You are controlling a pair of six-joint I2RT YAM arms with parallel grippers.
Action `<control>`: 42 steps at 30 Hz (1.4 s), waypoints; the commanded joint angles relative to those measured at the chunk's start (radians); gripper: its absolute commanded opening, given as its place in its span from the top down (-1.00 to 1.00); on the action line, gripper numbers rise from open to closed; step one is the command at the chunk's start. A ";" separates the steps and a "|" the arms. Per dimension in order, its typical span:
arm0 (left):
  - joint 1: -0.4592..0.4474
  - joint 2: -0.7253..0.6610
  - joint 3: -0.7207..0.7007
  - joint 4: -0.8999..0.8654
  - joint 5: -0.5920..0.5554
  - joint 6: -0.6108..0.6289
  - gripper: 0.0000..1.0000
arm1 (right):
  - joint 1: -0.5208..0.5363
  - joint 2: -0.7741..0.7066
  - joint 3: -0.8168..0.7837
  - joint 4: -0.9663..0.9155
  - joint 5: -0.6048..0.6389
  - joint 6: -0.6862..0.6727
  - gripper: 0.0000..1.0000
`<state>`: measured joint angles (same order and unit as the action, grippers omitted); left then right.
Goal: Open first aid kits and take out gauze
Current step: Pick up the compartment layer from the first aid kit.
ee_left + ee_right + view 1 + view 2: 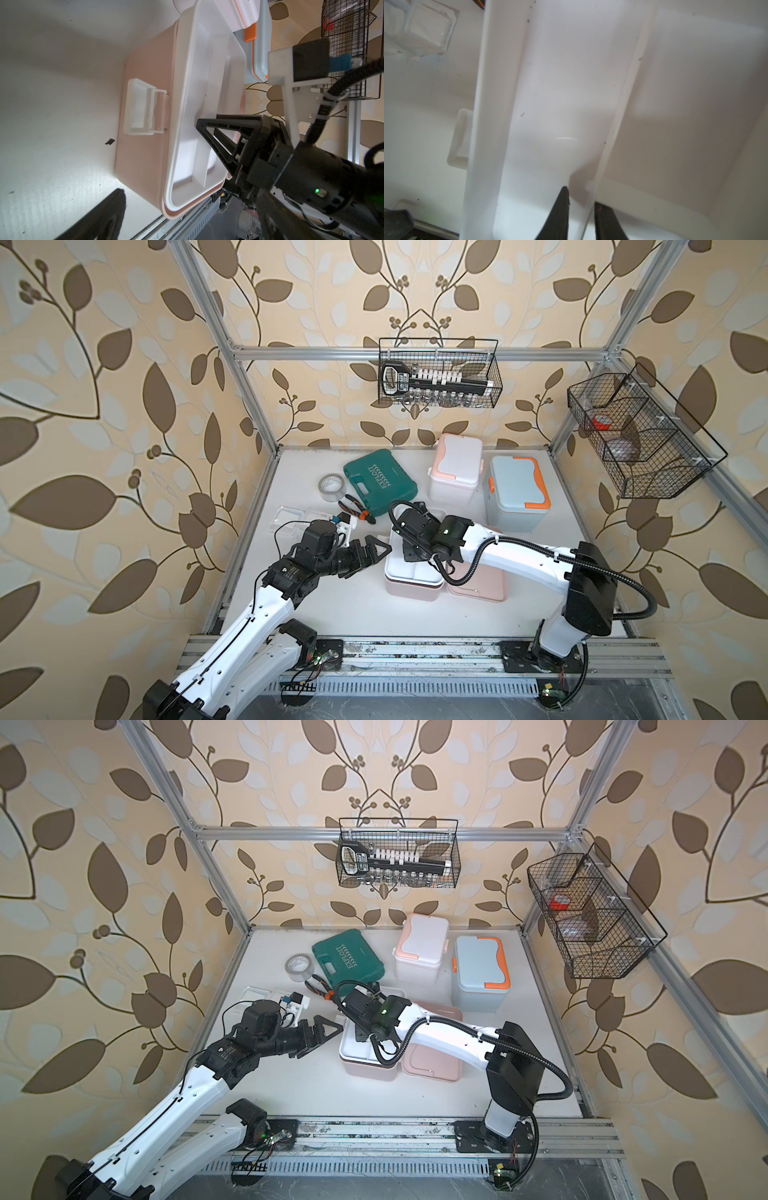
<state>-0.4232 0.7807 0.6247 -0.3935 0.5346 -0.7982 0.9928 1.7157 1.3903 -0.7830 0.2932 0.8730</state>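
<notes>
The dusty pink first aid kit [411, 593] stands open in the middle of the table, its lid [478, 587] laid flat to the right. A white inner tray [409, 578] sits in its top. My right gripper [581, 199] reaches down into this tray, closing on its thin divider wall [618, 116], one finger on each side. My left gripper [380, 551] hovers open just left of the kit, holding nothing. The white and peach kit [455, 466] and the blue and orange kit [515, 489] stand shut at the back. Clear gauze packets [291, 516] lie on the table at the left.
A green case [380, 481], a grey tape roll [332, 487] and orange-handled pliers [357, 510] lie behind the open kit. Wire baskets hang on the back wall [438, 373] and the right frame [640, 435]. An aluminium rail [415, 655] runs along the front edge.
</notes>
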 commanded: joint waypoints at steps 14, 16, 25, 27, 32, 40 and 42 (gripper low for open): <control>-0.015 -0.117 0.044 -0.069 -0.072 0.018 -0.98 | 0.004 0.028 0.109 -0.125 0.065 -0.003 1.00; -0.015 -0.124 0.049 -0.078 -0.080 0.018 -0.98 | 0.004 0.030 0.122 -0.143 0.078 0.004 1.00; -0.015 -0.125 0.093 -0.110 -0.098 0.038 -0.98 | 0.020 -0.003 0.156 -0.179 0.120 0.008 1.00; -0.015 -0.126 0.114 -0.127 -0.107 0.046 -0.98 | 0.020 -0.021 0.158 -0.178 0.126 0.000 1.00; -0.015 -0.131 0.174 -0.167 -0.141 0.061 -0.98 | 0.021 -0.095 0.142 -0.145 0.138 -0.038 1.00; -0.015 -0.116 0.300 -0.230 -0.187 0.084 -0.98 | 0.004 -0.331 -0.015 0.084 0.061 -0.237 1.00; -0.015 -0.115 0.352 -0.282 -0.238 0.105 -0.98 | -0.031 -0.407 -0.056 0.125 0.028 -0.270 1.00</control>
<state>-0.4271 0.6701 0.8978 -0.6270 0.3622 -0.7433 0.9909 1.3811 1.3785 -0.7639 0.3576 0.6964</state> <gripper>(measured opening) 0.990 0.048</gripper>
